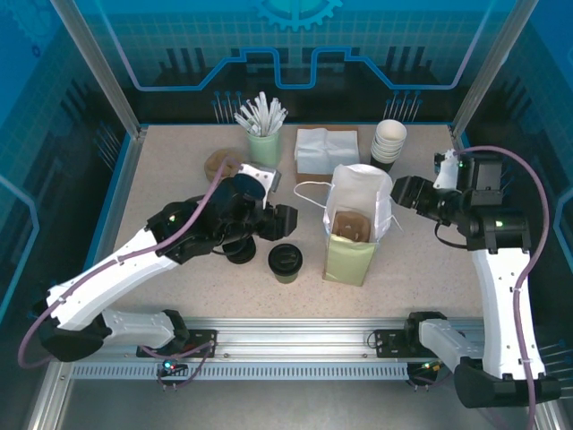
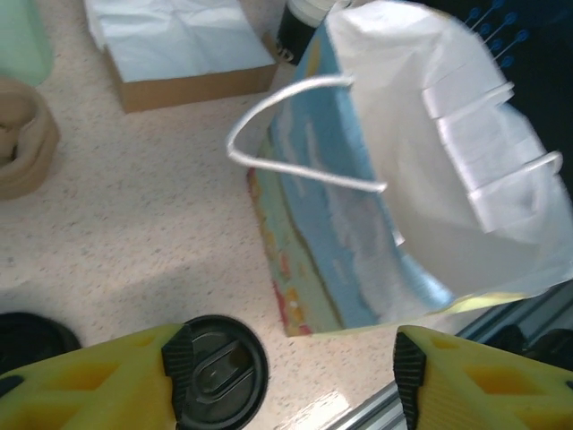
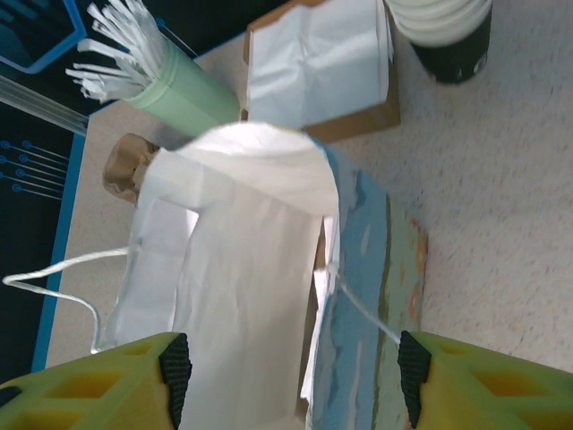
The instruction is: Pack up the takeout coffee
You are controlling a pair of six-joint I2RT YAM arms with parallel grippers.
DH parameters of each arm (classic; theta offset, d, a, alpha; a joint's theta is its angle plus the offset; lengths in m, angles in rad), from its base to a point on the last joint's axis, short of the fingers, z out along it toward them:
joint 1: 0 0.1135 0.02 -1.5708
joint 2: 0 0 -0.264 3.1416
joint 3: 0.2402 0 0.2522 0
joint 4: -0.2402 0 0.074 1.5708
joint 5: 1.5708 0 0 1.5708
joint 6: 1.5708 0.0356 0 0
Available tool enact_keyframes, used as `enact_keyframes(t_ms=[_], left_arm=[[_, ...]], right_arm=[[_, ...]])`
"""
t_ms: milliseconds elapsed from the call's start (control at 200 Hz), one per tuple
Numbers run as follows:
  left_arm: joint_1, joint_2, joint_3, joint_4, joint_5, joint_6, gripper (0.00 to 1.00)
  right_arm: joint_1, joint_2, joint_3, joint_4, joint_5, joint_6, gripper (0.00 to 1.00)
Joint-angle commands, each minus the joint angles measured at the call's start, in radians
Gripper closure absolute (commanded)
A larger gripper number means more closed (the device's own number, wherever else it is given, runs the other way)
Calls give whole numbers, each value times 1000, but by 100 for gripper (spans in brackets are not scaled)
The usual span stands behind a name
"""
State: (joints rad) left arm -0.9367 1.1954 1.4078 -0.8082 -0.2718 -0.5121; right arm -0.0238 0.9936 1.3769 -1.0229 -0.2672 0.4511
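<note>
The takeout coffee point(image 1: 286, 262) stands upright on the table point(image 1: 161, 179), closed top up and long axis vertical, just left of the paper bag point(image 1: 349, 260). The bag stands with its mouth open, a brown cardboard piece point(image 1: 352, 226) inside. Behind, a green cup point(image 1: 263, 145) holds white sticks point(image 1: 261, 112), and a cardboard box point(image 3: 354, 127) holds napkins point(image 3: 313, 54). The left gripper point(image 2: 294, 363) hangs near the coffee, wide open and empty. The right gripper point(image 3: 293, 372), jaws apart, hovers by the bag's mouth, gripping nothing.

bare table point(image 1: 421, 278) lies between the takeout coffee point(image 1: 286, 261) and the open-mouthed paper bag point(image 1: 356, 224), a napkin box point(image 1: 326, 149) crowding behind.
</note>
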Motion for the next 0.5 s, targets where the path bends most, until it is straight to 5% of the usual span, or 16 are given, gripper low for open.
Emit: enact_keyframes(t_ms=[0, 215, 495], left_arm=[[8, -34, -77, 7, -54, 50, 33], [0, -6, -213, 1, -12, -13, 20], [-118, 73, -328, 70, -97, -68, 7]], right_arm=[[-32, 25, 51, 46, -53, -109, 35], [-47, 92, 115, 60, -111, -146, 36], [-57, 119, 133, 33, -124, -175, 36]])
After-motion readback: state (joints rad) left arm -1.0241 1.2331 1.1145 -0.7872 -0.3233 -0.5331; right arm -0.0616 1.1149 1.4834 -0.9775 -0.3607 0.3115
